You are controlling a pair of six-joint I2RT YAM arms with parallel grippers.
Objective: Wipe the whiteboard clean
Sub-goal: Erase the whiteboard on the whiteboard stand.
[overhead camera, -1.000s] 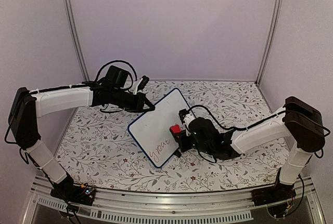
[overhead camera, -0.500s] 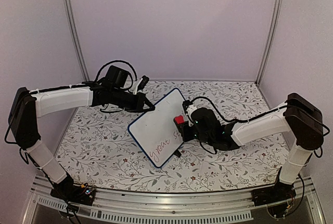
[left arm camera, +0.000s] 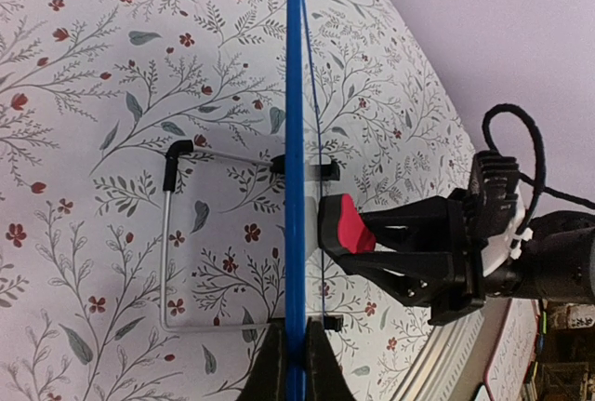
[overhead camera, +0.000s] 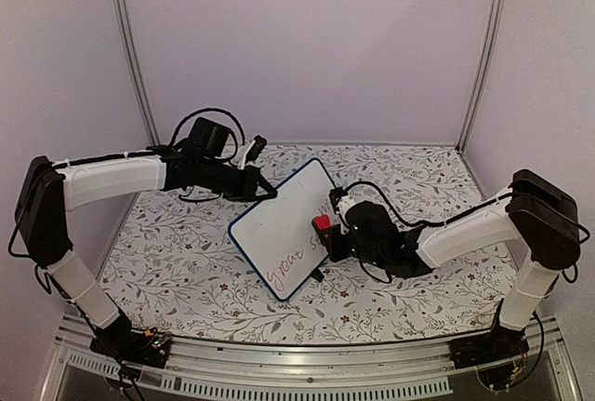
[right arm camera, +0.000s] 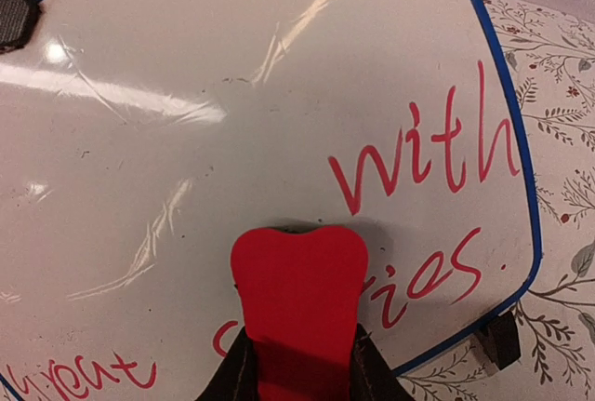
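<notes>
Right gripper (overhead camera: 327, 232) has slid a little farther up the right side of the whiteboard (overhead camera: 277, 224). Its jaws pinch the red eraser (overhead camera: 322, 223), which presses on the board's face just below the red word "with". Left gripper (left arm camera: 297, 371) stays pressed together on the board's blue rim. The board stands propped on the floral table (overhead camera: 186, 271), unmoved.

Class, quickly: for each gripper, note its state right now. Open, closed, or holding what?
Left gripper: jaws shut on the rim of the glossy white rectangular whiteboard.
Right gripper: jaws shut on the small red block eraser.
</notes>
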